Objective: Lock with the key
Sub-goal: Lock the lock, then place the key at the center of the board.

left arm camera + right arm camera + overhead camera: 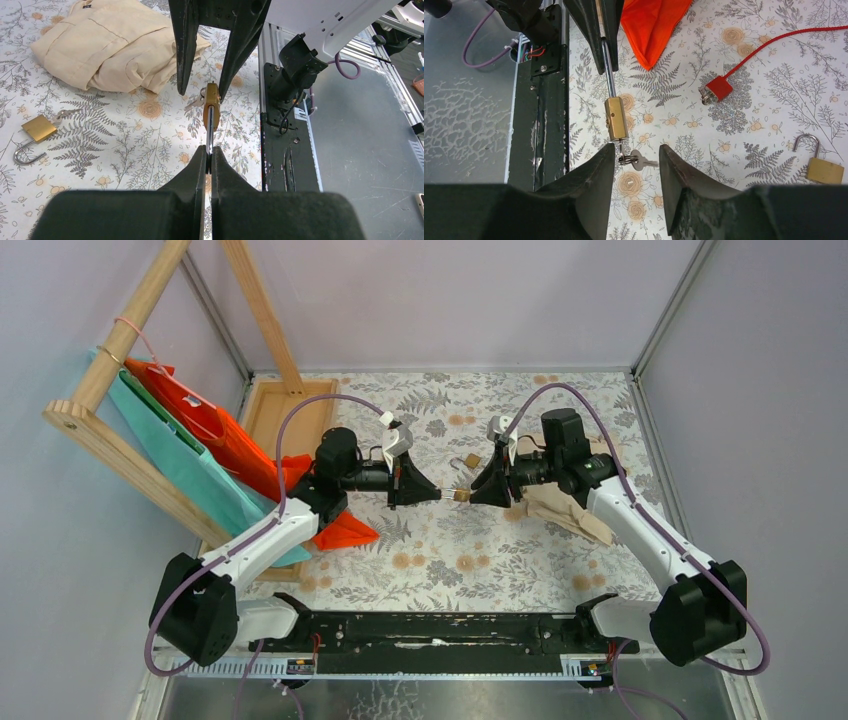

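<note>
Steel shackle [609,70] of the brass padlock [616,119] is pinched in the left tool [209,152] above the desk [749,150]; right tool [636,150] spread around its key [640,161]; red lock [719,88] lies apart.

Lit brightly and evenly from above, with only faint, soft shadows under the fingers [589,190]. Blurred at the near finger bases, sharp further out and beyond. Mild mottled glare on the grey panel [464,110] beside the fingers; slight wide-angle stretch toward frame edges.
</note>
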Controlling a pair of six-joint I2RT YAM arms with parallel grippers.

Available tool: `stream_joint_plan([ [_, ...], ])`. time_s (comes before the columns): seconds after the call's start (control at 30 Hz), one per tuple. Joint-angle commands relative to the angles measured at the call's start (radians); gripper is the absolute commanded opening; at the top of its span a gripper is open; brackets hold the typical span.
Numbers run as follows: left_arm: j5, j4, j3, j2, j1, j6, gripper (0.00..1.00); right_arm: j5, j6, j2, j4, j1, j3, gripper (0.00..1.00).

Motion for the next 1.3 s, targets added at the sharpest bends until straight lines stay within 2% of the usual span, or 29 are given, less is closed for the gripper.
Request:
stream_joint_plan([
  [0.0, 0.006, 0.08, -0.009, -0.018, 0.008, -0.005, 0.0, -0.051, -0.002, -0.001, 0.008, -0.001, 0.039, 0.42],
  [0.3, -0.022, 0.059, -0.002, -0.021, 0.008, 0.01, 0.0, -0.062, 0.012, 0.006, 0.024, 0.001, 0.035, 0.27],
  [0.33, -0.025, 0.057, -0.002, -0.021, 0.008, 0.011, 0.0, -0.054, 0.012, 0.004, 0.031, 0.002, 0.034, 0.23],
  [0.4, -0.03, 0.057, -0.001, -0.024, 0.009, 0.011, 0.0, -0.029, 0.013, -0.001, 0.047, 0.002, 0.024, 0.02],
  [0.43, -0.032, 0.055, 0.002, -0.024, 0.01, 0.011, 0.0, -0.019, 0.014, -0.004, 0.053, 0.002, 0.019, 0.0],
  [0.67, -0.039, 0.049, 0.003, -0.037, 0.022, 0.019, 0.0, 0.033, -0.062, -0.002, -0.032, 0.001, 0.059, 0.0],
  [0.93, -0.025, 0.056, 0.003, -0.054, 0.046, 0.01, 0.0, 0.153, -0.286, 0.029, -0.317, -0.029, 0.116, 0.0],
  [1.1, -0.046, 0.071, 0.005, -0.059, 0.066, -0.03, 0.0, 0.271, -0.267, -0.001, -0.348, -0.045, 0.04, 0.0],
  [1.27, -0.118, -0.018, 0.046, -0.049, 0.074, -0.004, 0.0, 0.381, -0.238, -0.026, -0.299, 0.011, -0.098, 0.01],
])
